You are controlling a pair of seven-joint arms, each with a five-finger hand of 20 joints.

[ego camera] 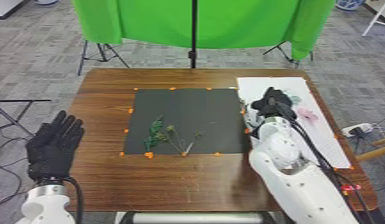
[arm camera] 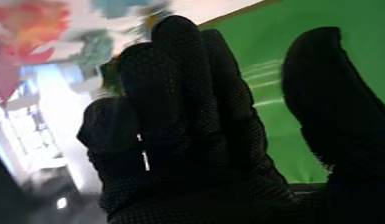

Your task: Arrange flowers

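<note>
Sprigs [ego camera: 156, 131] on mat [ego camera: 187, 106], paper [ego camera: 259, 86] to mat's right, all on table [ego camera: 108, 87].

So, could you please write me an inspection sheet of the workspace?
Surface: brown wooden table, dark mat, white sheet.
Job's things: green sprigs on the mat; pink flower on the sheet.
Clutter: orange pieces along the mat's edges.
Grippers: left robot hand open at the table's left edge; right robot hand partly closed over the sheet.
Cables: black cable along the right arm.
Surroundings: green cloth beyond the table.
</note>
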